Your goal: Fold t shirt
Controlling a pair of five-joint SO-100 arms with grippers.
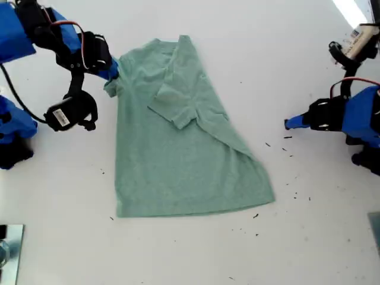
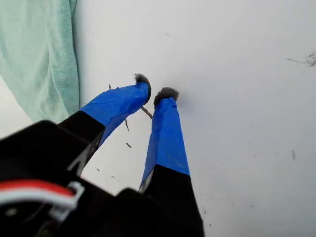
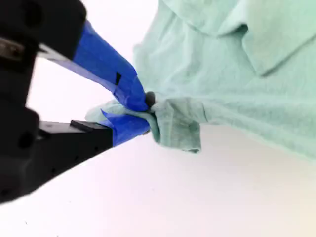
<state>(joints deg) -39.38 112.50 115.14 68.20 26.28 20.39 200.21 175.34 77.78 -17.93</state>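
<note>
The pale green t shirt (image 1: pixel 178 160) lies flat on the white table (image 1: pixel 297 237), collar end far from the camera and hem near. The side toward the exterior view's right is folded in, so its sleeve (image 1: pixel 178 110) lies on the chest. My second gripper (image 1: pixel 113 76) (image 3: pixel 148 111), on the exterior view's left, is shut on the other sleeve (image 3: pixel 177 126), bunching the cloth. My first gripper (image 1: pixel 287 123) (image 2: pixel 154 89), on the exterior view's right, hovers over bare table beside the t shirt (image 2: pixel 39 54). Its blue-taped fingers nearly touch and hold nothing.
Dark specks (image 1: pixel 294 190) dot the table near the shirt's hem corner on the exterior view's right. A metal object (image 1: pixel 9 249) sits at the exterior view's lower left corner. The arms' blue bases (image 1: pixel 15 127) stand at both side edges.
</note>
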